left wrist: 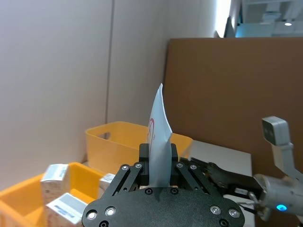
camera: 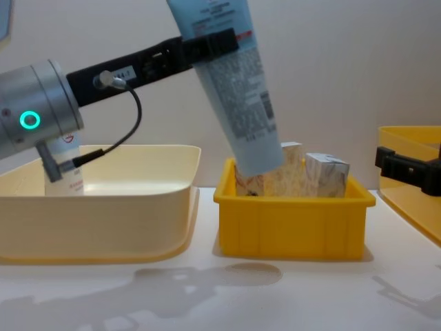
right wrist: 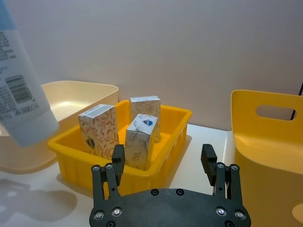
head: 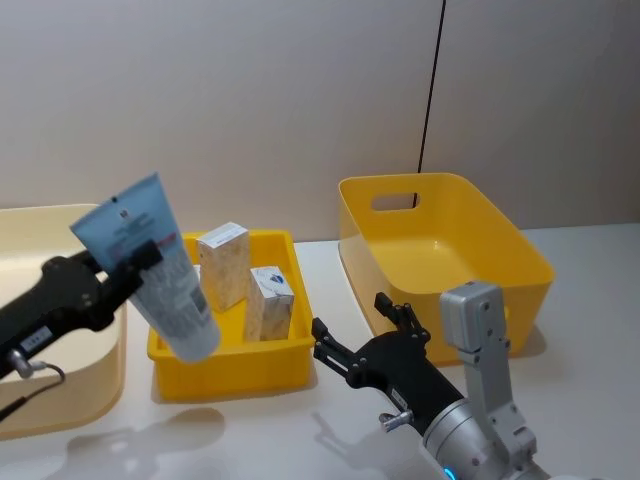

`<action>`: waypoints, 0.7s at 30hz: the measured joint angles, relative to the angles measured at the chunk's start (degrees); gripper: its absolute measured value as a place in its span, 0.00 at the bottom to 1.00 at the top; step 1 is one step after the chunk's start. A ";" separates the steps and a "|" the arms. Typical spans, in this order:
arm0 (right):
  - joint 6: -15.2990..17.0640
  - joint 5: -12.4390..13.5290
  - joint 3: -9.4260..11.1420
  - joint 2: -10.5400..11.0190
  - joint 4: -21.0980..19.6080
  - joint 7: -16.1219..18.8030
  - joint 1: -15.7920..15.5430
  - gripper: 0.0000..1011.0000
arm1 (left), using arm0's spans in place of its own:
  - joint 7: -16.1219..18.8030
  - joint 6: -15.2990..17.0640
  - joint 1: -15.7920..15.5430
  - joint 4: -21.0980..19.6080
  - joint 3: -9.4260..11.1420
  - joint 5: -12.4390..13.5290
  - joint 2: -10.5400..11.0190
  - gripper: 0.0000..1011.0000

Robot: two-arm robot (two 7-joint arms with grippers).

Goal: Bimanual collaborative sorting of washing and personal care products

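Note:
My left gripper (head: 135, 262) is shut on a pale-blue squeeze tube (head: 160, 275), holding it tilted with its cap end down, over the left edge of the small yellow bin (head: 225, 372). In the left wrist view the tube (left wrist: 158, 132) stands pinched between the fingers. Three whitish cartons with marbled print stand in that bin (right wrist: 98, 131) (right wrist: 146, 111) (right wrist: 140, 141). Another tube with a red mark (camera: 63, 165) stands in the cream bin (camera: 124, 207). My right gripper (head: 365, 335) hovers open and empty to the right of the small bin, low over the table.
A large yellow bin with a handle slot (head: 445, 255) stands empty at the right, behind my right arm. The cream bin (head: 60, 340) fills the left side. Bare white table lies in front of the bins.

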 joint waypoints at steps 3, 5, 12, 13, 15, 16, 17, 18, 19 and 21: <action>0.00 0.00 0.00 0.00 0.00 0.00 0.00 0.99 | -0.86 0.00 -0.02 0.12 0.72 0.00 0.09 0.22; 0.00 0.00 0.00 0.00 0.00 0.01 0.00 0.99 | -1.55 -0.02 -0.04 0.18 1.31 0.00 0.14 0.22; -0.11 0.88 0.29 0.43 -0.27 1.63 -0.18 0.99 | -2.96 -0.16 -0.08 0.33 2.47 0.05 0.28 0.22; -0.20 1.28 0.38 0.62 -0.38 2.29 -0.24 0.99 | -3.19 -0.19 -0.09 0.35 2.65 0.06 0.30 0.22; -0.28 1.87 0.54 0.82 -0.51 3.17 -0.30 0.99 | -3.39 -0.24 -0.10 0.38 2.82 0.08 0.32 0.22; -0.34 2.45 0.67 1.02 -0.64 3.88 -0.35 0.99 | -3.57 -0.27 -0.10 0.39 2.95 0.08 0.33 0.22; -0.34 2.45 0.67 1.02 -0.64 3.88 -0.35 0.99 | -3.65 -0.29 -0.11 0.40 3.02 0.09 0.34 0.22; -0.38 3.12 0.83 1.25 -0.78 4.94 -0.39 0.99 | -3.75 -0.31 -0.11 0.41 3.09 0.09 0.34 0.22; -0.39 3.46 0.91 1.36 -0.86 5.38 -0.42 0.99 | -3.83 -0.32 -0.12 0.42 3.15 0.10 0.35 0.22; -0.40 4.57 1.20 1.80 -1.14 6.86 -0.51 0.99 | -4.01 -0.35 -0.12 0.44 3.30 0.11 0.36 0.22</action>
